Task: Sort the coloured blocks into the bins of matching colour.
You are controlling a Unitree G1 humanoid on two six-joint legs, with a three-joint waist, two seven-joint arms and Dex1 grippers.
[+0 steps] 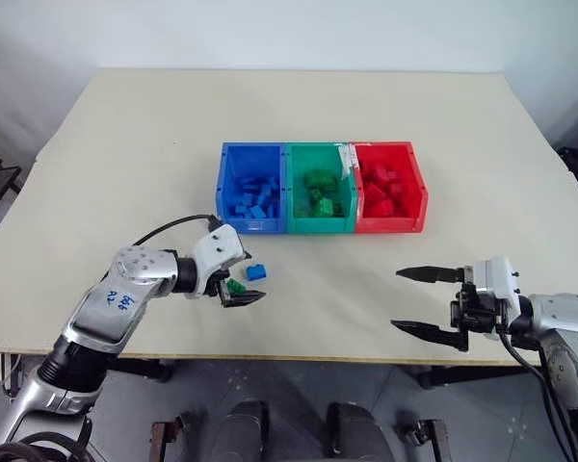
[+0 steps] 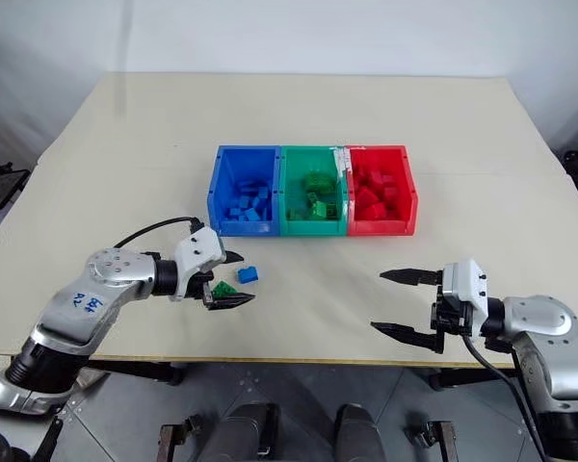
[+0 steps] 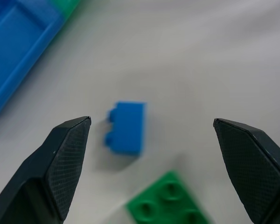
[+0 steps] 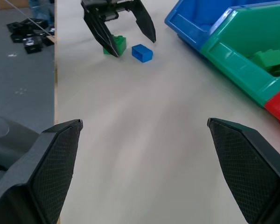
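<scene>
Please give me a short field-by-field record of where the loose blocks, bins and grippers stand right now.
loose blocks: blue block and green block on the table, in front of the blue bin
bins: blue bin, green bin, red bin in a row, each holding blocks of its own colour
left gripper: open, over the two loose blocks
right gripper: open, holding nothing

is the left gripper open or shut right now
Open. The left gripper has its two black fingers spread wide apart above the table, with the blue block and green block lying loose between them.
</scene>
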